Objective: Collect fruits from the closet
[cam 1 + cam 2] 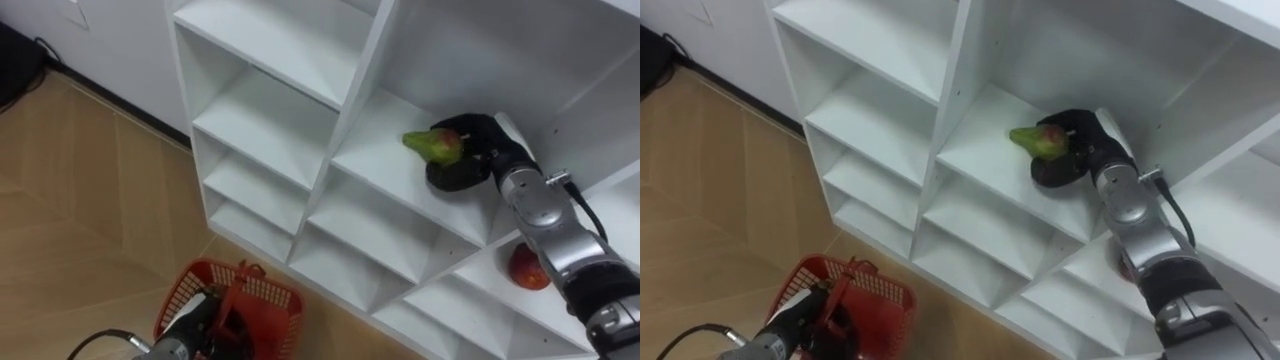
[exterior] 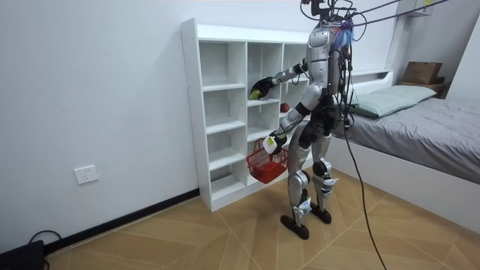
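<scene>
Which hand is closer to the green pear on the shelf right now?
Right. The right hand is curled round the green pear on the closet shelf; the left hand is far below it, holding the red basket.

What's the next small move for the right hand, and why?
Probably finish closing on the pear to grip it in the shelf compartment. The right hand is curled round the pear, which is inside the compartment, and the left hand holds the red basket low, ready to take it.
</scene>
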Controlling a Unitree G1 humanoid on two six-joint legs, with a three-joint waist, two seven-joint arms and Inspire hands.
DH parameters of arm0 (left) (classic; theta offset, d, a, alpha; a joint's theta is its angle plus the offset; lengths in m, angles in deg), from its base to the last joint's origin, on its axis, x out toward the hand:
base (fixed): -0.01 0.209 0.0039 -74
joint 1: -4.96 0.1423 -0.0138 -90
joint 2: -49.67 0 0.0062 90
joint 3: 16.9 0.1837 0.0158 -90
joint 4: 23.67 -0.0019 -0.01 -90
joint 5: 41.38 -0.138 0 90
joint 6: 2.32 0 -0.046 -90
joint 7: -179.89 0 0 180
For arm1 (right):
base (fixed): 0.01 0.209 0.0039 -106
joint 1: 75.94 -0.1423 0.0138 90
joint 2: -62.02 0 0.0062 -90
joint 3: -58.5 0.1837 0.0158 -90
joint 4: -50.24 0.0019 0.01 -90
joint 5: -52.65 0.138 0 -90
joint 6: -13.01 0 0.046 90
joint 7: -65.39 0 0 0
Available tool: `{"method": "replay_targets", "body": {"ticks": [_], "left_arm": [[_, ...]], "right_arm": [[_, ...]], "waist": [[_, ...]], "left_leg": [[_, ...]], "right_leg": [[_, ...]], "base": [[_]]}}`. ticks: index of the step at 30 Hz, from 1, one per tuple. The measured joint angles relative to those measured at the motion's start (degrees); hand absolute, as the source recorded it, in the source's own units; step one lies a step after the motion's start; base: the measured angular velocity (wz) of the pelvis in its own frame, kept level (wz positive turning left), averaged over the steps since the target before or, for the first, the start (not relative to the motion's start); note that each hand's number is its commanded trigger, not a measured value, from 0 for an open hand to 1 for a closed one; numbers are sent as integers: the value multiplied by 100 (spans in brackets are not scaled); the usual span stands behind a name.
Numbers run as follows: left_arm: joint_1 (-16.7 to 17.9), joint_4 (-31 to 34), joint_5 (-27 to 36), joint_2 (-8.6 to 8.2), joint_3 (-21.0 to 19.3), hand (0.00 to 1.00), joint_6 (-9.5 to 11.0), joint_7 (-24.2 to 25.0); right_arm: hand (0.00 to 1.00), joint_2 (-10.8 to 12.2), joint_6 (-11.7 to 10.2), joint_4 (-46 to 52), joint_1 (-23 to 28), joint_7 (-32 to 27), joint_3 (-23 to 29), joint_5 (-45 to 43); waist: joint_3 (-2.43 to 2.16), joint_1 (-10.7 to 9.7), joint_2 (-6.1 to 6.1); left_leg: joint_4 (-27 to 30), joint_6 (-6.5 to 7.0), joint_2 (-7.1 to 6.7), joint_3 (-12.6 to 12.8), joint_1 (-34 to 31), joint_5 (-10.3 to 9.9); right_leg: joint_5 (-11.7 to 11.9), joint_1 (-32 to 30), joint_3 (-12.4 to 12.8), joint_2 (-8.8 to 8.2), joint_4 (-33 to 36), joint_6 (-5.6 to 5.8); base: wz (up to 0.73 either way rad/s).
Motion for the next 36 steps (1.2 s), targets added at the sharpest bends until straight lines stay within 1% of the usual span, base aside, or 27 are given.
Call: {"method": "replay_targets", "body": {"ticks": [2, 12, 15, 19, 23, 25, 26, 27, 29, 31, 32, 33, 34, 35, 36], "left_arm": [[0, 0, 0, 2, 11, 100, 0, 18], [-9, -3, -9, 1, 20, 100, 0, -17], [1, -3, -8, -2, 24, 100, 1, -32], [-3, 23, -18, 0, 14, 100, 10, -73], [-32, 24, -22, 8, 54, 100, 37, -109], [-33, 29, -18, -4, 56, 100, 37, -131], [-35, 30, -13, -20, 53, 100, 45, -149], [-34, 30, -11, -28, 56, 100, 48, -161], [-34, 30, -8, -84, 57, 100, 52, -234], [-40, 29, -8, -128, 56, 100, 70, -353], [-38, 30, -10, -134, 85, 100, 83, -429], [-38, 29, -14, -131, 110, 100, 94, -462], [-35, 29, -16, -136, 131, 100, 136, -539], [-37, 21, -11, -137, 165, 100, 176, -577], [-32, 21, -13, -145, 177, 100, 194, -607]], "right_arm": [[100, 10, 11, -8, 1, 22, 1, 13], [100, 22, 9, -181, -32, 24, 11, 289], [100, 19, 10, -203, -32, 24, 30, 299], [100, 20, -37, -177, -30, 32, 72, 322], [100, 21, -67, 35, 29, 41, 69, 334], [100, 23, -66, 191, 77, 90, 105, 331], [100, 24, -61, 367, 133, 138, 119, 333], [100, 28, -62, 468, 176, 138, 121, 337], [100, 68, -83, 796, 383, 133, 119, 336], [100, 114, -80, 1047, 540, 160, 118, 339], [100, 171, -78, 1323, 755, 157, 114, 350], [100, 201, -78, 1504, 877, 170, 114, 351], [100, 268, -87, 1831, 1104, 233, 108, 353], [100, 336, -129, 2015, 1263, 319, 107, 404], [100, 369, -159, 2062, 1330, 360, 119, 457]], "waist": [[8, 3, 4], [15, -4, 12], [29, 3, 30], [34, 0, 38], [57, -24, 77], [42, -53, 100], [28, -38, 116], [25, -39, 140], [-25, -136, 244], [-53, -176, 296], [-63, -208, 314], [-68, -242, 320], [-72, -314, 329], [-73, -374, 339], [-73, -408, 347]], "left_leg": [[1, 0, 0, -2, -6, 0], [-20, 11, -27, -27, 48, 14], [-89, 27, -50, -24, 106, 43], [-74, 36, -63, -13, 107, 48], [-73, 43, -69, -1, 97, 48], [-74, 47, -57, 41, 96, 45], [-83, 48, -50, 79, 95, 44], [-85, 49, -52, 88, 95, 44], [-101, 68, -62, 113, 118, 57], [-122, 79, -60, 159, 153, 65], [-147, 79, -58, 174, 197, 65], [-161, 79, -57, 176, 212, 65], [-166, 80, -57, 178, 212, 66], [-167, 80, -53, 201, 219, 66], [-167, 80, -47, 230, 229, 66]], "right_leg": [[0, -3, 1, 0, 0, 0], [0, 52, -9, -16, -13, 0], [-1, 77, -7, -45, -13, 2], [-1, 77, -10, -62, -11, 2], [-1, 68, -12, -69, -11, 3], [-1, 54, 18, -68, -12, 3], [-1, 34, 83, -69, -11, 2], [-1, 26, 107, -68, -13, 2], [-1, 32, 135, -84, -12, 3], [-3, 39, 161, -97, -12, 6], [-3, 59, 189, -98, -13, 6], [-4, 68, 189, -99, -12, 7], [-4, 71, 189, -100, -13, 8], [-5, 70, 202, -101, -14, 9], [-5, 70, 226, -101, -14, 9]], "base": [[0], [2], [0], [0], [0], [-8], [-14], [-12], [-2], [-7], [-9], [-3], [0], [-5], [-15]]}}
